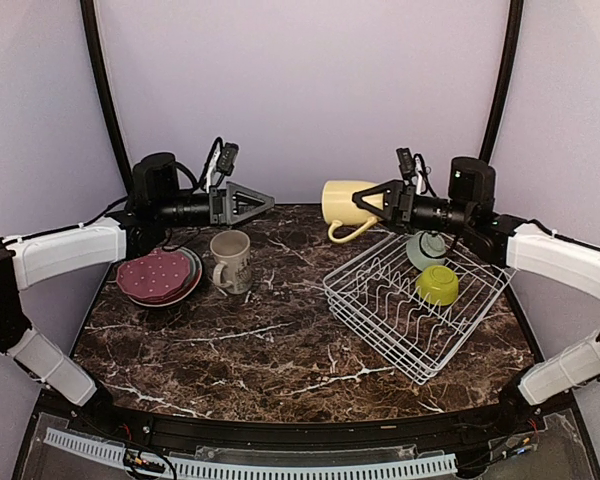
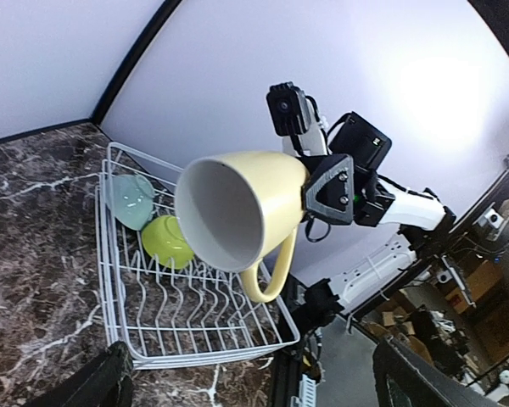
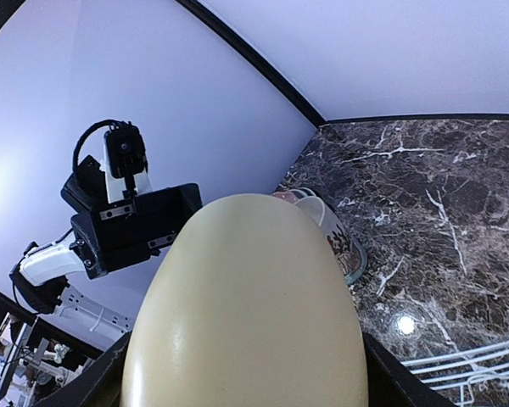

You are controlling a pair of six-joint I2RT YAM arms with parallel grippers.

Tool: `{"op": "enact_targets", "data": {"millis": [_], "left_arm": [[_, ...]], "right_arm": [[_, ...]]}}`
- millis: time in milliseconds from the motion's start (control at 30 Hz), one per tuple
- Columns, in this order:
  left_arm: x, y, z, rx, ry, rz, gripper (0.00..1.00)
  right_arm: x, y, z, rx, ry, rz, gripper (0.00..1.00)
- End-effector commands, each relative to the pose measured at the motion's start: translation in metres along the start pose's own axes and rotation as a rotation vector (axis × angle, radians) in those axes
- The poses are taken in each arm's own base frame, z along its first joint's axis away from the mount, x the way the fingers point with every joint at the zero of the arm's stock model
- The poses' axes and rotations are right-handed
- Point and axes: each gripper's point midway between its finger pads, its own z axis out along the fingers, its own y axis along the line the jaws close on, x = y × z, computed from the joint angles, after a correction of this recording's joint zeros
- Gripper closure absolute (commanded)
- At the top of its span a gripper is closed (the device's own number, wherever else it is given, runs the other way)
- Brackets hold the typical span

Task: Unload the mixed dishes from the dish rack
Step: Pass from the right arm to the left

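My right gripper (image 1: pixel 372 203) is shut on the yellow mug (image 1: pixel 342 202), holding it on its side in the air above the back middle of the table, mouth toward the left arm. The mug (image 3: pixel 246 314) fills the lower middle of the right wrist view. My left gripper (image 1: pixel 263 203) stands open and empty a short way left of the mug, facing its open mouth (image 2: pixel 225 212). The white wire dish rack (image 1: pixel 400 320) sits at the right with a lime-green bowl (image 1: pixel 438 284) and a pale mint bowl (image 1: pixel 425 248) in its far end. A cream-grey mug (image 1: pixel 230 260) and stacked plates (image 1: pixel 160 275) rest at the left.
The marble table (image 1: pixel 280 350) has a black curved frame behind it against a lilac backdrop. The cream-grey mug (image 3: pixel 327 225) stands upright just right of the plate stack, below the left gripper. In the left wrist view the rack's plate prongs (image 2: pixel 195 305) hold no dishes.
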Motion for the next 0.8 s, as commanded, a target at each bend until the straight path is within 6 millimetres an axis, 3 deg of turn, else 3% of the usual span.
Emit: {"op": "enact_targets", "data": {"millis": [0,467,767], "left_arm": [[-0.002,-0.027,0.002,0.205,-0.005,-0.067,0.03],[0.007,-0.016,0.012,0.265,0.027,-0.174,0.12],[0.008,-0.017,0.013,0.288,0.031,-0.184,0.4]], "right_arm": [[-0.034,0.059,0.017,-0.208,-0.09,-0.129,1.0],[-0.011,0.078,0.08,-0.373,-0.008,-0.107,1.0],[0.003,0.077,0.096,-0.414,0.017,-0.08,1.0]]}}
